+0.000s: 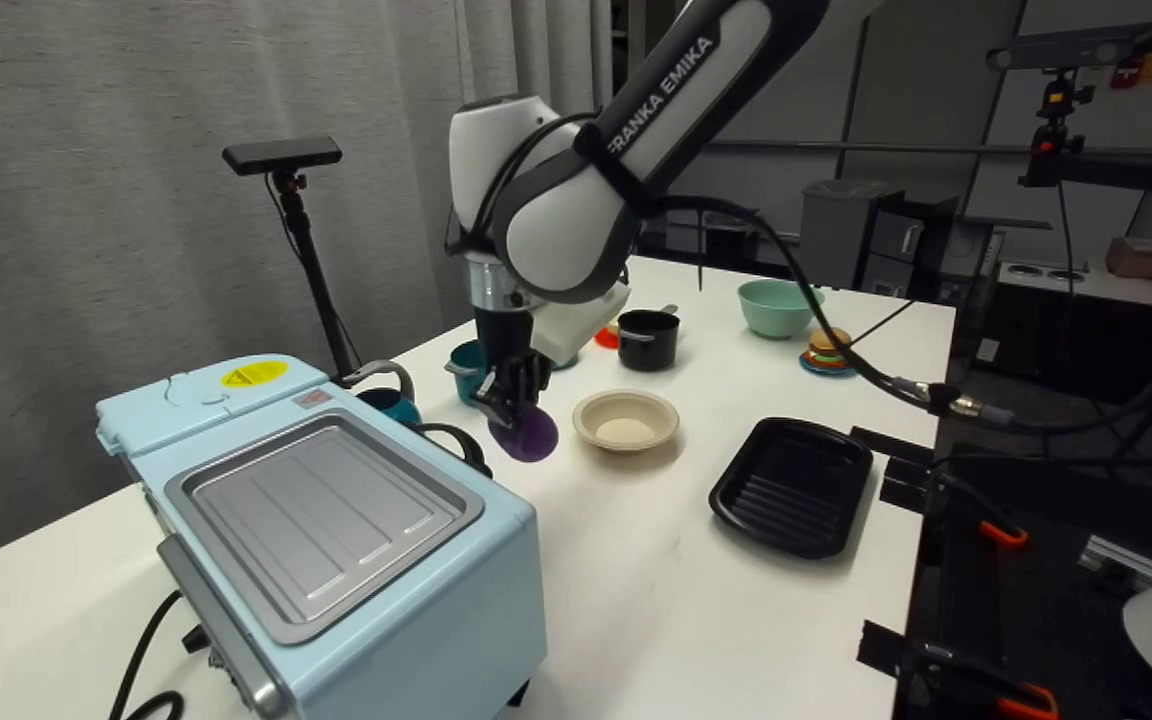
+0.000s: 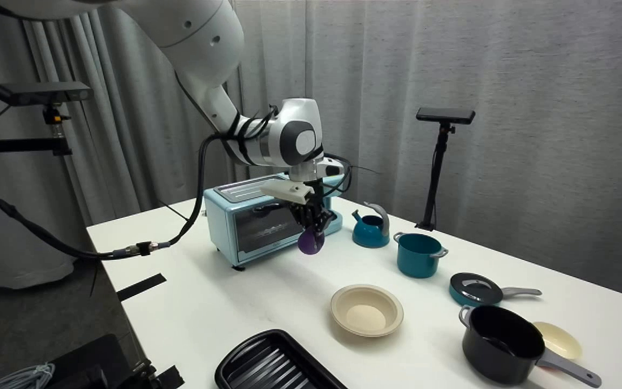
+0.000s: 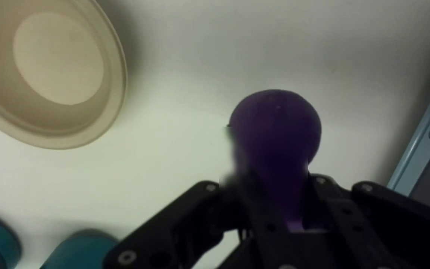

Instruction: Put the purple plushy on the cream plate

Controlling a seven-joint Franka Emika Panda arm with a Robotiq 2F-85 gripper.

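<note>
Purple plushy [image 2: 311, 241]: in the air over the white table [image 1: 676, 600], left of the cream plate [image 2: 367, 313] in both exterior views, apart from it.
Gripper [image 3: 273, 164]: pinched on the plushy, pointing down.
Plate: upright on the table, tan centre in plain sight.
Black tray [image 1: 793, 487]: right and near of the plate in an exterior view.
Toaster oven [image 1: 446, 620]: near left in that view.
</note>
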